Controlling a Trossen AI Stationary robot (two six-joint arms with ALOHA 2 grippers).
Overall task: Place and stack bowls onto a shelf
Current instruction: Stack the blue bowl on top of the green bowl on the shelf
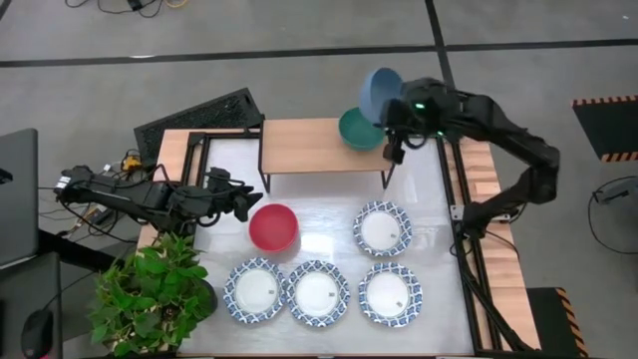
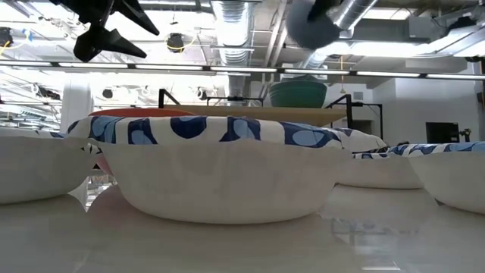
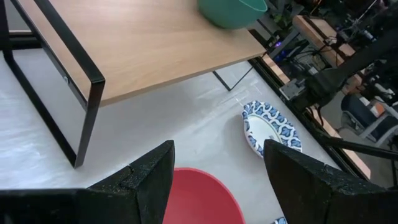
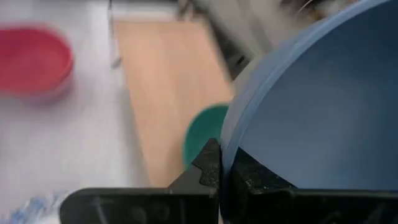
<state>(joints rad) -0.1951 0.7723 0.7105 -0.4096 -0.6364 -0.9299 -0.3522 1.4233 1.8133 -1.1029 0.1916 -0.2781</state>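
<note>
A plain blue bowl (image 1: pixel 380 91) hangs in my right gripper (image 4: pixel 221 169), tilted, just above and beyond a green bowl (image 1: pixel 357 130). The green bowl stands on its base at the right end of the wooden shelf (image 1: pixel 314 146). A red bowl (image 1: pixel 273 227) and four blue-patterned bowls sit on the white table in front of the shelf. My left gripper (image 1: pixel 240 204) is open and hovers just left of the red bowl (image 3: pixel 202 199), touching nothing. My right gripper pinches the blue bowl's rim (image 4: pixel 231 146), one finger on the inner side and one on the outer. The bowl is lifted clear and tilted, over the shelf's right far corner, above the green bowl (image 4: pixel 204 134).
Three patterned bowls (image 1: pixel 254 291) (image 1: pixel 318 293) (image 1: pixel 390 294) line the table's near side, the middle one filling the low view (image 2: pixel 220 174). A potted plant (image 1: pixel 150 294) stands at the near left corner. The shelf top (image 3: pixel 143 43) is bare left of the green bowl.
</note>
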